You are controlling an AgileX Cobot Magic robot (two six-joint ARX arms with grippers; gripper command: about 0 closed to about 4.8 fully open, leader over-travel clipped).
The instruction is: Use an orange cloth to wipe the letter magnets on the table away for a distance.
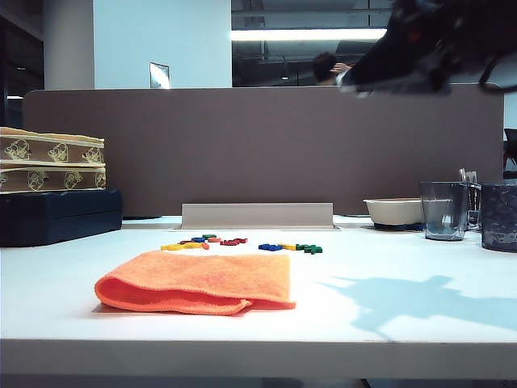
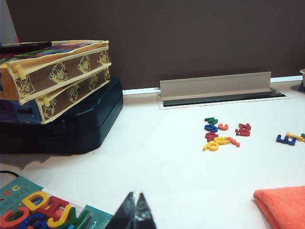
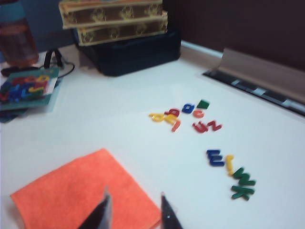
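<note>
Behind orange cloth [image 1: 198, 283] on worktop [image 1: 420, 323]: letter magnets [image 3: 200, 119] | right end effector [image 3: 134, 210] released, empty, above cloth corner; left end effector [image 2: 135, 210] clenched, idle, well apart | RISK: shallow pinch lifts one layer, cloth slides over magnets | CONTAINERS: glass tumbler [image 1: 443, 210], bowl [image 1: 393, 212] beyond cloth, contents indiscernible

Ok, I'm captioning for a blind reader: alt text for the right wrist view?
The right gripper, jaws parted and holding nothing, hangs above a corner of the orange cloth lying flat on the white table. Beyond it lie the letter magnets in two loose groups, with stacked boxes further back.
</note>
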